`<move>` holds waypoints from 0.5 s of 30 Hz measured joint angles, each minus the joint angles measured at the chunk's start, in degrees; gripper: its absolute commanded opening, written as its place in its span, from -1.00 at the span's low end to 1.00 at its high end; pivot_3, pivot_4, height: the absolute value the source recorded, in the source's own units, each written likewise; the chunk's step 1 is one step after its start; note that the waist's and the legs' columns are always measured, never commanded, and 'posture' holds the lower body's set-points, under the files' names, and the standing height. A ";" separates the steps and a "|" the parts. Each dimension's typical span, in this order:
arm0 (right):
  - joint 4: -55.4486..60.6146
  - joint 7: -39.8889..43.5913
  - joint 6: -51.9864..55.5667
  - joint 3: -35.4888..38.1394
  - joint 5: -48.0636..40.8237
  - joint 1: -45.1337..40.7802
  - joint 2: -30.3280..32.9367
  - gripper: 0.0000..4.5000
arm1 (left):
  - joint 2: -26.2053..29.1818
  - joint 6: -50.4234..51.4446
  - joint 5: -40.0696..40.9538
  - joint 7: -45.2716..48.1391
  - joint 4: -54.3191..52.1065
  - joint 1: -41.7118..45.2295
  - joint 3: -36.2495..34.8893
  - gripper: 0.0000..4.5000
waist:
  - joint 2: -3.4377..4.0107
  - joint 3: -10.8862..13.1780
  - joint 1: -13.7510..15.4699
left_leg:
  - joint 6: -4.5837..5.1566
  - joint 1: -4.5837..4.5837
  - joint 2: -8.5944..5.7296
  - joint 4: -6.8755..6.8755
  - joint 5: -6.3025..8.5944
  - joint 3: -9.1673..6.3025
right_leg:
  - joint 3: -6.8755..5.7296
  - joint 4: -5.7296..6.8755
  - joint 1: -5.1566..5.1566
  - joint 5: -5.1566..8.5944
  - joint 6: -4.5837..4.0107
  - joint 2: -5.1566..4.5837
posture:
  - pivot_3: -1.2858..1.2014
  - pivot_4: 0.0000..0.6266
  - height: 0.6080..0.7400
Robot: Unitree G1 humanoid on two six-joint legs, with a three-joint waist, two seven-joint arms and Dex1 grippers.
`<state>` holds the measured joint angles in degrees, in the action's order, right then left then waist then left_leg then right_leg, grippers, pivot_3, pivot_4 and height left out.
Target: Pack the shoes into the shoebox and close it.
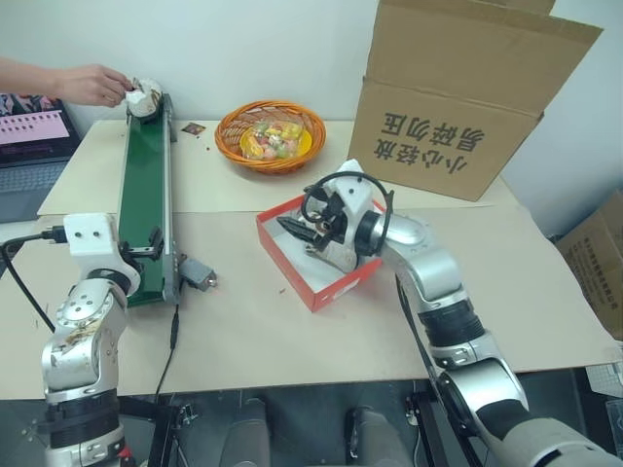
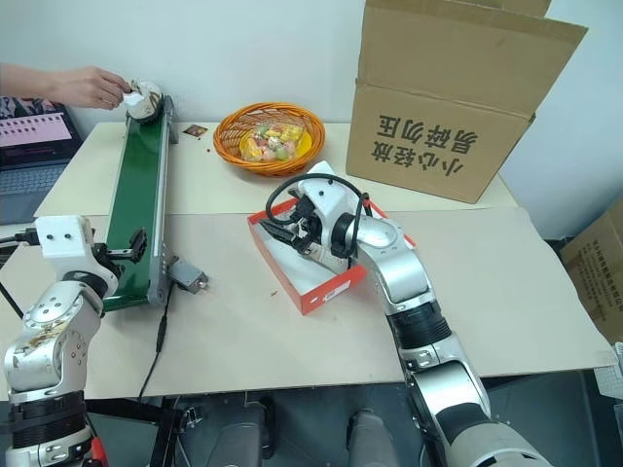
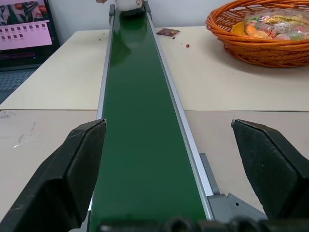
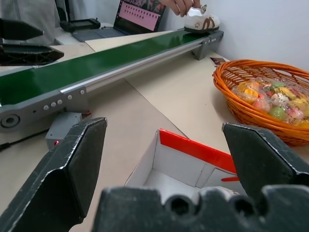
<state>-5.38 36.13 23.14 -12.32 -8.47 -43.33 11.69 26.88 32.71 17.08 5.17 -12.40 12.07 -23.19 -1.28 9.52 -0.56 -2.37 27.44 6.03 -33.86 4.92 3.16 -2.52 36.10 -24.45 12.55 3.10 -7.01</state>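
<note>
A plain white wall (image 1: pixel 292 49) runs behind two pale beige tables (image 1: pixel 292 331) butted together; at nine o'clock a laptop (image 1: pixel 34 131) glows, brown carton (image 1: pixel 458 117) at two

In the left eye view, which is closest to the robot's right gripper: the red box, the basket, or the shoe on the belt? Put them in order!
From the right gripper:
1. Red box, right under it.
2. Basket, behind it on the table.
3. Shoe, at the belt's far end, under a person's hand.
</note>
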 measured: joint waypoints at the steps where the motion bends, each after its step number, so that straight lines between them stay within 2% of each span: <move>1: 0.00 -0.09 -0.23 -0.42 0.61 0.11 0.08 1.00 | 0.00 0.00 0.01 0.01 0.02 0.00 -0.12 0.97 | 0.00 0.00 0.01 | 0.00 0.00 0.00 0.00 0.00 0.00 | 0.00 0.00 0.00 0.00 0.00 0.00 | 0.03 -0.52 0.70; 8: 2.15 1.33 1.25 -0.48 0.23 0.77 0.96 1.00 | 0.05 0.02 0.01 0.02 0.87 0.12 -0.67 0.97 | 0.00 0.00 0.10 | 0.00 0.00 0.00 0.00 0.00 0.01 | 0.00 0.00 0.00 0.00 -0.01 0.00 | 0.03 -0.52 0.70; 15: 5.12 2.71 9.32 1.38 -5.89 2.47 0.17 1.00 | 0.05 0.02 -0.59 -0.03 1.92 0.37 -0.61 0.97 | 0.00 0.00 0.11 | 0.00 0.00 0.01 0.00 0.00 0.01 | 0.00 0.01 0.00 -0.01 -0.02 0.00 | 0.03 -0.52 0.70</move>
<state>-0.25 38.83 32.46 -10.94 -14.36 -40.86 11.86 26.93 32.73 16.49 5.14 -10.48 12.44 -23.81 -1.28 9.52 -0.44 -2.37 27.44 6.04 -33.86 4.92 3.16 -2.52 36.11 -24.45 12.54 3.08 -7.01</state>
